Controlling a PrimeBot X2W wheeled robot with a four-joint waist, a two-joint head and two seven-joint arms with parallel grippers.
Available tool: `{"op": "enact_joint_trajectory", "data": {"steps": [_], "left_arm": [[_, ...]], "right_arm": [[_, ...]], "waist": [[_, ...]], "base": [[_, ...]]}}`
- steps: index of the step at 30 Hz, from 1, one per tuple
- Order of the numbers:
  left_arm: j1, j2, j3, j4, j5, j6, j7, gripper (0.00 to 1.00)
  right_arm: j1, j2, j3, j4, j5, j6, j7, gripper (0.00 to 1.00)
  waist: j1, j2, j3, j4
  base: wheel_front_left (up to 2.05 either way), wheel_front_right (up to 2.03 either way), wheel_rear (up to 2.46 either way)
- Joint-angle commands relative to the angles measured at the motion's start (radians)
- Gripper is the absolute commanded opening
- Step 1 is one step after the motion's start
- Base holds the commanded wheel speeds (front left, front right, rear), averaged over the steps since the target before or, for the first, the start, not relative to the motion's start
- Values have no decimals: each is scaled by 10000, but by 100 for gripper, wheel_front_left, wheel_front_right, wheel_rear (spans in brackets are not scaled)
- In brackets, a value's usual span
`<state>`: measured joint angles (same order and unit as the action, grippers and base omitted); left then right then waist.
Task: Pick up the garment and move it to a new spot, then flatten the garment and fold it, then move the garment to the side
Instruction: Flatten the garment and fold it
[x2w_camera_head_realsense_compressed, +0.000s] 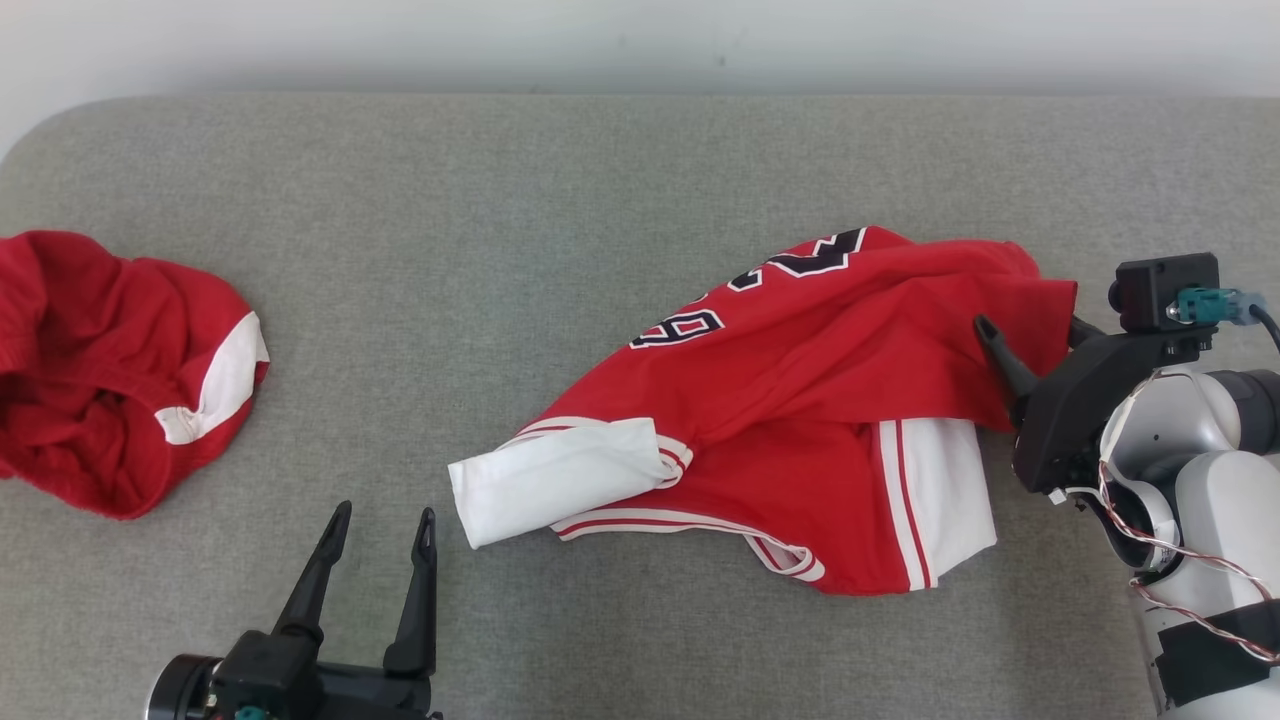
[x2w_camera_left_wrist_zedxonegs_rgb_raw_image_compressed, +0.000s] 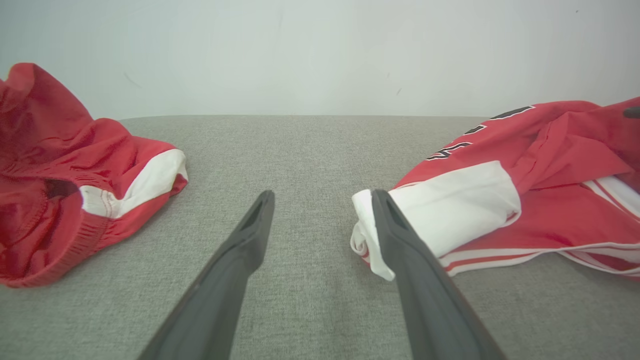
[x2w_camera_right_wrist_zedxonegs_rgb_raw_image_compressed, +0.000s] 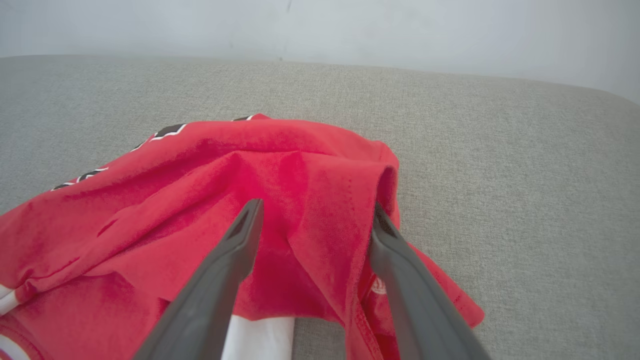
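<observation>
Red jersey cloth with white sleeves and black lettering: the garment (x2w_camera_head_realsense_compressed: 800, 400) lies crumpled right of the middle of the grey fabric-covered desk (x2w_camera_head_realsense_compressed: 600, 180), rucked up high at its right end. A white sleeve (x2w_camera_head_realsense_compressed: 560, 480) sticks out toward the robot's left.

The right claw (x2w_camera_head_realsense_compressed: 1030, 328) is at that raised right edge. Its 2 fingers are spread wide, and in the right wrist view a loose fold of red cloth stands between them without being pinched. The left claw (x2w_camera_head_realsense_compressed: 385, 513) hovers low near the front edge of the desk, spread too and empty, its nearer finger just beside the tip of the sleeve.

From where I stand, this looks like light, limp stuff with no stiffness at all. It should sag and bunch wherever it is lifted, and a single layer may slide off smooth fingers. I would take hold at a seam or hem, where the cloth is doubled: the stitched edge by the right claw is 1 good place, and the sleeve cuff is another for the left. Holding it at 2 points well apart should pull it flat.

A second red garment (x2w_camera_head_realsense_compressed: 110, 380) with a white panel sits bunched at the far left, well apart.
</observation>
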<state>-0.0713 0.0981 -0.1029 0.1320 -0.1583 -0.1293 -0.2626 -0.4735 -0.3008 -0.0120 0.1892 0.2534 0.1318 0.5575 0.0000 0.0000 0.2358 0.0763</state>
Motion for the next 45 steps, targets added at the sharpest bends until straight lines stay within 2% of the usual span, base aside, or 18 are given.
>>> {"op": "enact_joint_trajectory", "data": {"steps": [1,2,10,13,14,19,24,32,33,34,41,45], "left_arm": [[42,1,26,-9,14,-8,-32,100],[55,1,44,-15,15,-8,-32,100],[118,-10,204,-45,41,-9,-32,100],[164,-28,285,-35,72,-9,-32,100],[164,-28,285,-35,72,-9,-32,100],[239,-48,373,-54,95,-8,-32,100],[222,-52,379,-58,116,-9,-32,100],[76,-21,286,-14,91,-9,-32,100],[81,-13,281,-17,82,-9,-32,100],[82,-4,288,-12,76,-9,-32,100],[168,-16,316,38,48,-10,-32,100],[309,-51,362,63,31,-10,-32,100]], "right_arm": [[-60,26,52,48,-48,-23,-64,23],[-69,36,72,71,-67,-23,-115,0],[457,-93,199,-424,328,-23,-192,0],[1287,-146,98,-1459,969,-23,229,0],[1287,-146,98,-1459,969,-23,229,0],[2808,-406,-129,-3067,1382,-23,1370,0],[4127,-282,-490,-4099,1451,-23,2500,0],[5174,-136,-791,-4139,1060,-23,3493,0],[5209,-99,-859,-4113,935,-23,3537,8],[5264,17,-960,-4033,857,-23,3607,100],[5538,1086,-2003,-4342,622,-23,3537,100],[5658,1871,-2866,-5187,544,-23,2838,100]], "waist": [[0,0,29,41],[0,0,37,51],[0,0,30,-21],[0,0,-49,-152],[0,0,-49,-152],[0,0,-124,-360],[0,0,-155,-514],[0,0,-190,-458],[0,0,-189,-436],[0,0,-192,-413],[0,0,-379,-225],[0,0,-577,-172]], "base": [[0,0,0],[0,0,0],[0,0,0],[0,0,0],[0,0,0],[0,0,0],[0,0,0],[0,0,0],[0,0,0],[0,0,0],[0,0,0],[0,0,0]]}}
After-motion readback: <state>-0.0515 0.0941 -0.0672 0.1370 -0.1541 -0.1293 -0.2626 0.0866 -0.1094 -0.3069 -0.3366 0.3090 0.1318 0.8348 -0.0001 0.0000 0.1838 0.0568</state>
